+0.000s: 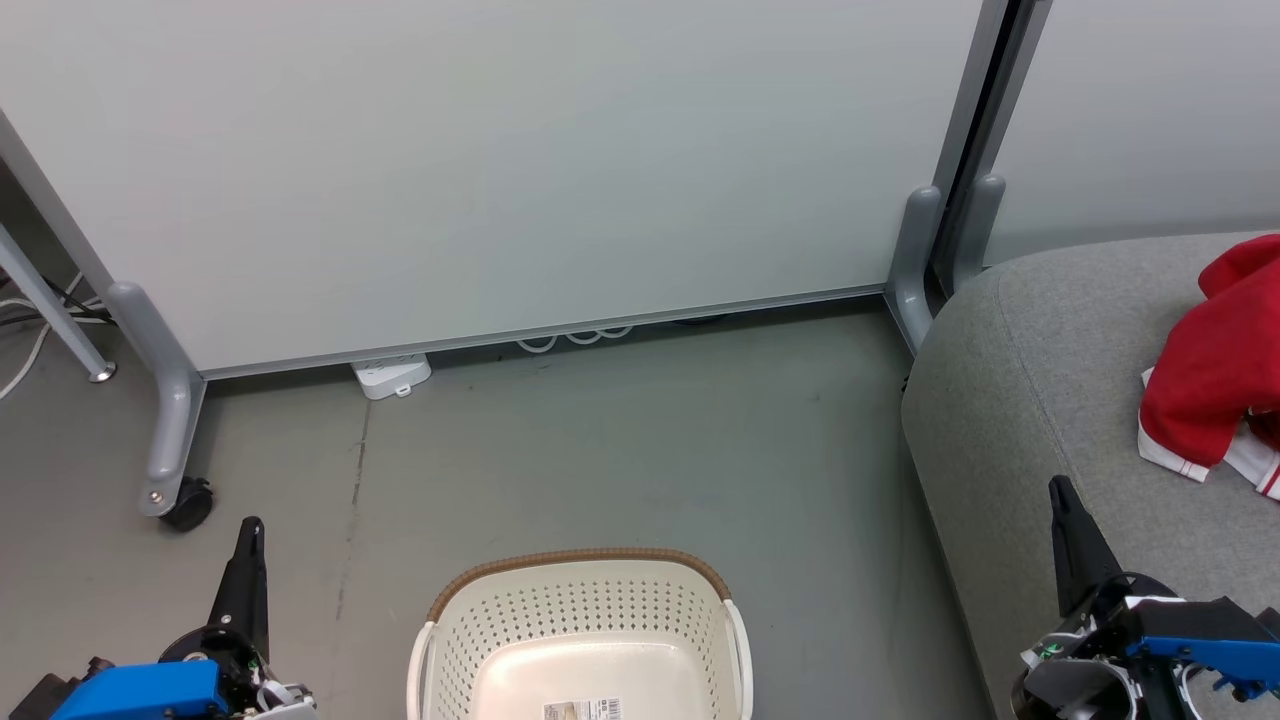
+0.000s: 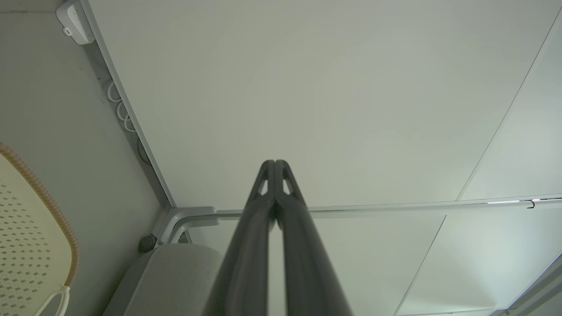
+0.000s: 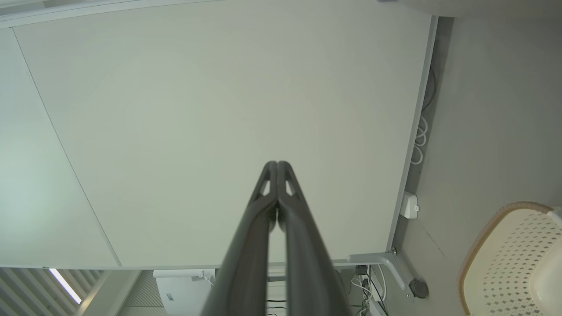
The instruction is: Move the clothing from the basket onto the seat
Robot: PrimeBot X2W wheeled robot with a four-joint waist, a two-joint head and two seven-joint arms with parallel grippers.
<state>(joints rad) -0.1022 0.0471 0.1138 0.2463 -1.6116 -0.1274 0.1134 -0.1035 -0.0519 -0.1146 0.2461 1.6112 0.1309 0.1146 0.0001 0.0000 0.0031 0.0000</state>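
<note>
The cream perforated basket [image 1: 580,640] with a brown rim stands on the floor at the bottom centre; what I see of its inside holds only a label. It appears too in the left wrist view [image 2: 30,237] and right wrist view [image 3: 509,259]. Red clothing [image 1: 1215,370] with white striped trim lies bunched on the grey seat [image 1: 1030,400] at the right. My left gripper [image 1: 250,530] is shut, left of the basket, holding nothing [image 2: 275,163]. My right gripper [image 1: 1060,490] is shut and empty over the seat's front part [image 3: 277,163].
A pale partition wall [image 1: 500,160] on grey wheeled feet [image 1: 170,440] runs across the back. A white power strip [image 1: 392,376] and coiled cables lie at its base. The grey floor [image 1: 640,450] spreads between wall, basket and seat.
</note>
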